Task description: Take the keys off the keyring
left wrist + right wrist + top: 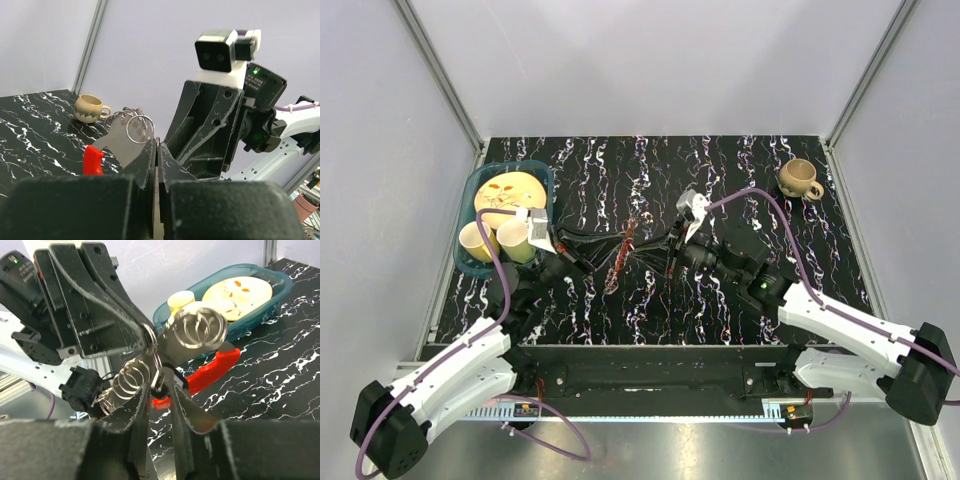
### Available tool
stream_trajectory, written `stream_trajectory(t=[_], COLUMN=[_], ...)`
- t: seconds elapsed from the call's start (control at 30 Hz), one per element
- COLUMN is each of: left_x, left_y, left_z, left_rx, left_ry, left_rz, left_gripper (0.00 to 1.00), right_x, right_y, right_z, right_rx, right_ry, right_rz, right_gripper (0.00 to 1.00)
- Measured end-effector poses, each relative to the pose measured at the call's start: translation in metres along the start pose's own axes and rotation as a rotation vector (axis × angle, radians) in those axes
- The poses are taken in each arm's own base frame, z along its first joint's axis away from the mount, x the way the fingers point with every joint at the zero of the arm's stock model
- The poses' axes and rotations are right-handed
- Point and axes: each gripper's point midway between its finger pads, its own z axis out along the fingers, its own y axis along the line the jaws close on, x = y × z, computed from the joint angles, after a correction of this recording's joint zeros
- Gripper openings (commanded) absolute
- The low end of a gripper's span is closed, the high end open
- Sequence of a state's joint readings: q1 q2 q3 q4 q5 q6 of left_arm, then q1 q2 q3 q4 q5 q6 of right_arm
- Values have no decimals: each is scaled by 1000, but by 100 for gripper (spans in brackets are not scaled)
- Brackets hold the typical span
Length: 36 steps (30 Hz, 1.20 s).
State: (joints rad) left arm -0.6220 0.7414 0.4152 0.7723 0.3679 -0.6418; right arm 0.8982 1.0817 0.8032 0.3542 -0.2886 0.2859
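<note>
The keys (618,266) hang in a bunch with a red piece between both grippers above the table's middle. My left gripper (628,244) is shut on the thin keyring; in the left wrist view (158,146) a metal sliver sits between its jaws. A flat grey key (120,142), its ring (138,129) and the red piece (93,160) stick out to the left. My right gripper (666,256) faces it, slightly open at the bunch (163,384). Silvery coiled rings (200,328) and the red piece (212,368) show above its fingers.
A teal basket (515,167) with a yellow plate (510,190) and two cups stands at the back left; it also shows in the right wrist view (260,315). A tan mug (800,179) sits at the back right. Grey walls enclose the black marbled table (650,310).
</note>
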Motion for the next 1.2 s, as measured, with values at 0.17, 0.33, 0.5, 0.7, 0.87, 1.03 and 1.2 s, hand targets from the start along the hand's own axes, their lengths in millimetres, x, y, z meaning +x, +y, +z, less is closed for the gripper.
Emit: stream_trajectory(t=[0.17,0.33,0.5,0.7,0.87,1.03,1.2], left_x=[-4,-6,-5,-8,-9,-11,-11], left_y=[-5,-23,-45,-61,-69,-71,-71], left_z=[-1,-3,-5,-7,-10,-11,-11], left_rx=[19,105,231,321,361,373,373], left_ry=[-14,-6,12,10,8,0,1], left_rz=[2,16,20,21,34,42,46], left_gripper=[0,0,0,0,0,0,0], right_x=[10,-21,-35,-30,-36,-34,-31], right_y=[1,16,29,36,52,62,68], right_z=[-15,-36,-34,-26,-26,-24,-24], right_rx=[6,-17,-77,-141,-238,-302,-346], right_ry=[25,-56,-81,-70,-98,-99,-90], right_rz=[-22,-102,-139,-152,-171,-173,-169], right_gripper=[41,43,44,44,43,43,45])
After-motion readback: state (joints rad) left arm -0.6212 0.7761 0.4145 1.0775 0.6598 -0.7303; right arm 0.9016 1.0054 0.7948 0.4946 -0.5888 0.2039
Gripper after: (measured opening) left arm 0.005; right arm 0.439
